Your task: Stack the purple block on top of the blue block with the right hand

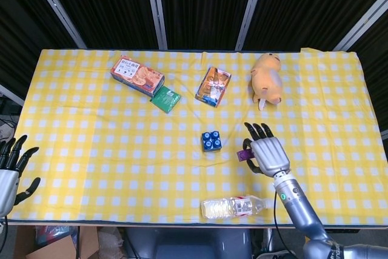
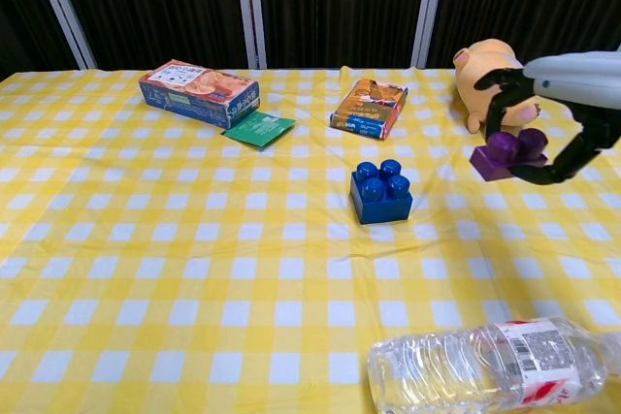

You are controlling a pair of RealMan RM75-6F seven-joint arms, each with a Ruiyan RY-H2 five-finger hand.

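Fingers (image 2: pixel 505 84) of right hand (image 2: pixel 572 84) gripping purple block (image 2: pixel 506 154), airborne right of blue block (image 2: pixel 381 191)

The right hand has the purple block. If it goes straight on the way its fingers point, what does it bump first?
Probably the plush toy. In the head view the right hand, holding the purple block, points up the table toward it, though height is unclear. The blue block sits off to its left.
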